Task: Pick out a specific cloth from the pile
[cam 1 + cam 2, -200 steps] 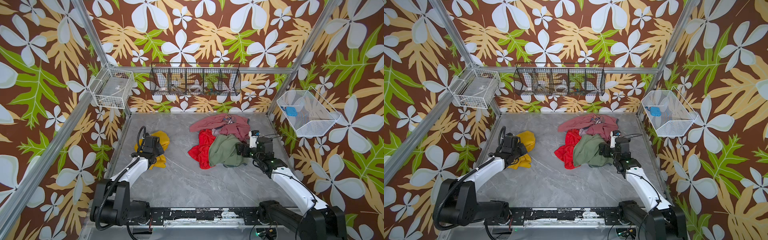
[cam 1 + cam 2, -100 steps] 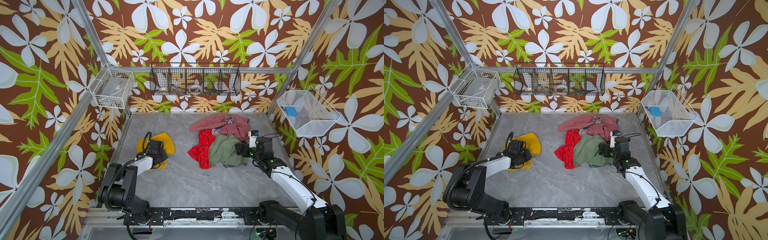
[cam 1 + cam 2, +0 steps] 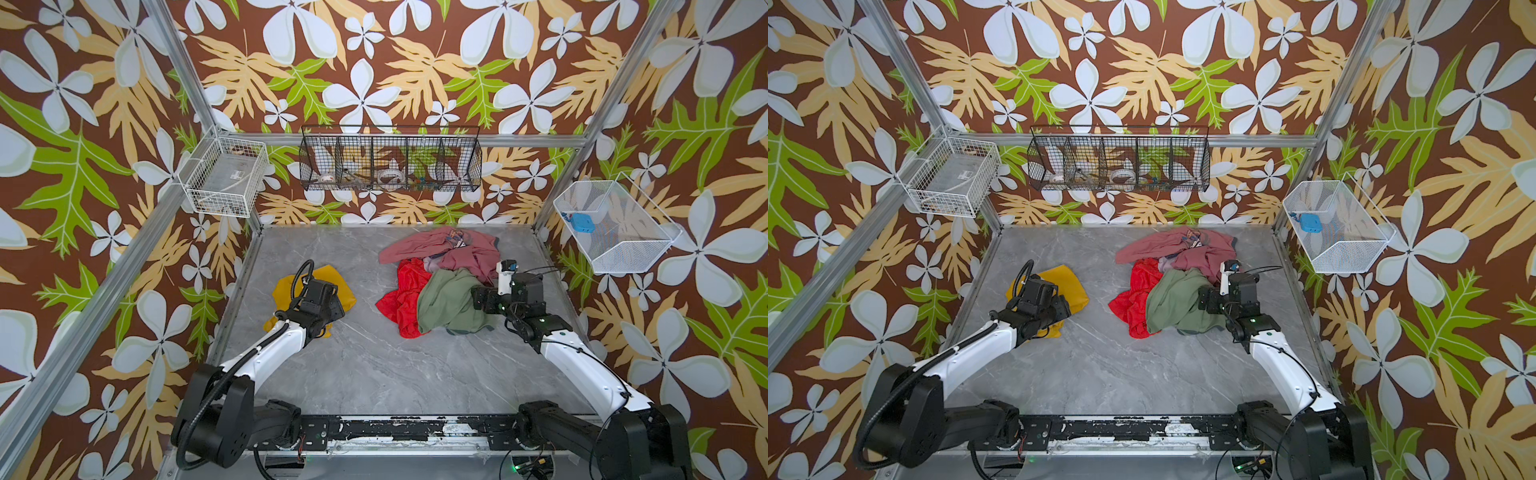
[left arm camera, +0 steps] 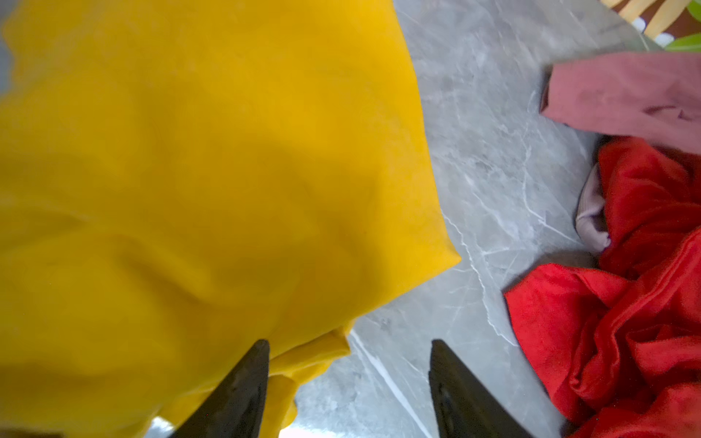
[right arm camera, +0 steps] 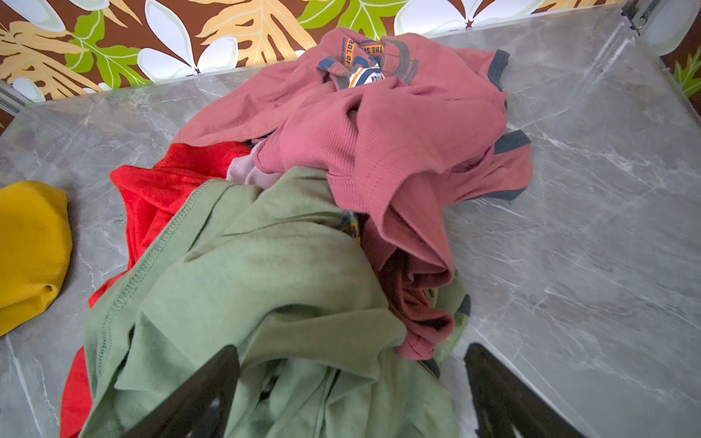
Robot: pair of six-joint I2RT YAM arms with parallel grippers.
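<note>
While both arms stretch out from the near rail, we start on the grey table [image 3: 374, 374] and come first to the left gripper [image 4: 348, 343], low over the near edge of the cloth [image 4: 208, 170]. Its fingers are spread, marble shows between them, and only a small yellow fold lies against one finger. Nothing is pinched there, so we call that a release. In both top views the mustard cloth sits crumpled on the left side of the table, partly under the left wrist and well apart from the pile [image 3: 440, 282], with a strip of marble between the two. Across on the right, at about the same depth, the right gripper [image 5: 351, 348] waits at the right edge of the pile. Its fingers are wide apart, one over the sage-green cloth [image 5: 246, 284] and one over marble, and they grip nothing. Just beyond lies the red cloth [image 3: 401, 299], tucked against the green one, and farthest back the pink garment [image 5: 379, 132] is draped over both. So we judge the pick itself done, since the yellow piece is out and lying on its own. What looks left is small: the left arm has to lift clear, and whether a particular drop spot was wanted we cannot tell.
</note>
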